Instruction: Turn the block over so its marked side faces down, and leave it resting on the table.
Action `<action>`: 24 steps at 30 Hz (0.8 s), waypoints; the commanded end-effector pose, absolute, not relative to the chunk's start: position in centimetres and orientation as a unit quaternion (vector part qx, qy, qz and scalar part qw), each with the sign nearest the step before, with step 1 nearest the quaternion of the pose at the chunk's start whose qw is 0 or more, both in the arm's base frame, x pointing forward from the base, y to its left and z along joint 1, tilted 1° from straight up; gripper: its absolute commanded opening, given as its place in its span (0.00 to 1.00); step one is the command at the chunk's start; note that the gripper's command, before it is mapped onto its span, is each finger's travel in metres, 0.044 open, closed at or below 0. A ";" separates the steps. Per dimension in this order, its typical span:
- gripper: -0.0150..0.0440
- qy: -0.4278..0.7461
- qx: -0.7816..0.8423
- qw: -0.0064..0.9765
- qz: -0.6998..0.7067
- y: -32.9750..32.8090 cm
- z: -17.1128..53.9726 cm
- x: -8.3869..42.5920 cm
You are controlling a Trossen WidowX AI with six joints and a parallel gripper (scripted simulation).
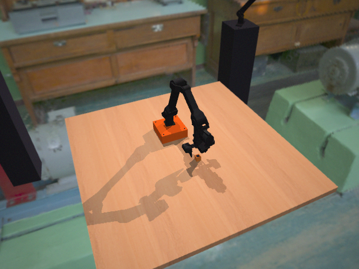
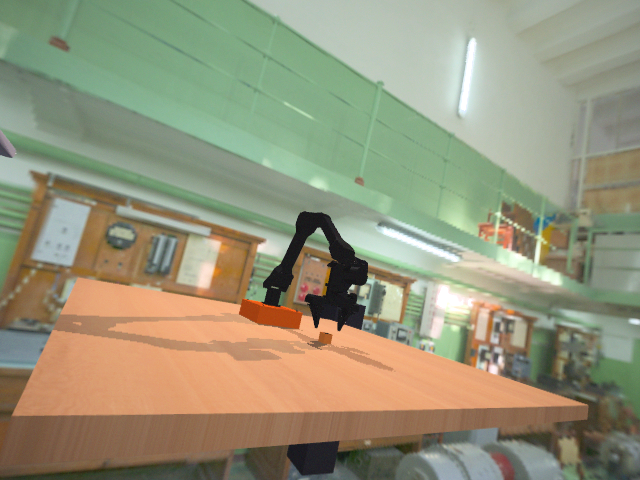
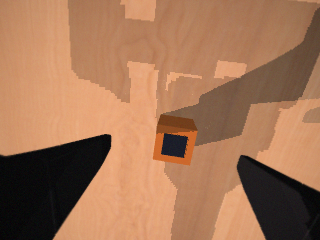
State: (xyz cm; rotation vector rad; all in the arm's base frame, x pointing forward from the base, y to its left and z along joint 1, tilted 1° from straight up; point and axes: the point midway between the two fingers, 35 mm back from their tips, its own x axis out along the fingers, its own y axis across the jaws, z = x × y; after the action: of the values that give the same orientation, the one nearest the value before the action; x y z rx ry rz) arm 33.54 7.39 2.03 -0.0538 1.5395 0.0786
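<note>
Gripper (image 1: 194,156) (image 2: 328,326) (image 3: 173,150): fingers spread wide, nothing between them, tips pointing down above the work. The wide spread presumably leaves room to pass on both sides of the block without knocking it. Block (image 1: 197,157) (image 2: 325,338) (image 3: 175,146): small, orange, resting on the table (image 1: 246,202) (image 2: 289,387) (image 3: 120,200) just below the fingertips; in the wrist view it appears between the two tips, roughly midway in that picture. Its dark square mark (image 1: 197,156) (image 3: 174,145) faces up, so the turn is not yet done. Judged step: lining up for a grasp on opposite side faces, which would keep the marked face free for the roll. Arm (image 1: 189,101) (image 2: 330,240): bent high and over, likely so the gripper can come down steeply. Orange base (image 1: 174,138) (image 2: 268,315): on the table, well behind the block, carrying the arm. Count: one block, one visible mark, one gripper, two fingers, one orange base, one table.
</note>
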 end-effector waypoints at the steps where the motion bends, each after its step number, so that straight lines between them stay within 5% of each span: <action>1: 1.00 0.699 -0.025 0.714 0.032 7.3 1.0 33.4; 14: 1.00 0.699 -0.025 0.714 0.032 7.3 -0.8 33.4; 24: 0.56 0.699 -0.025 0.714 0.032 7.3 -0.8 33.4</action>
State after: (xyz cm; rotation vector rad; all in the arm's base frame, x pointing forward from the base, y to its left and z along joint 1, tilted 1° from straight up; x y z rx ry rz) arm 33.35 7.36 -0.77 -0.0558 1.5500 0.0767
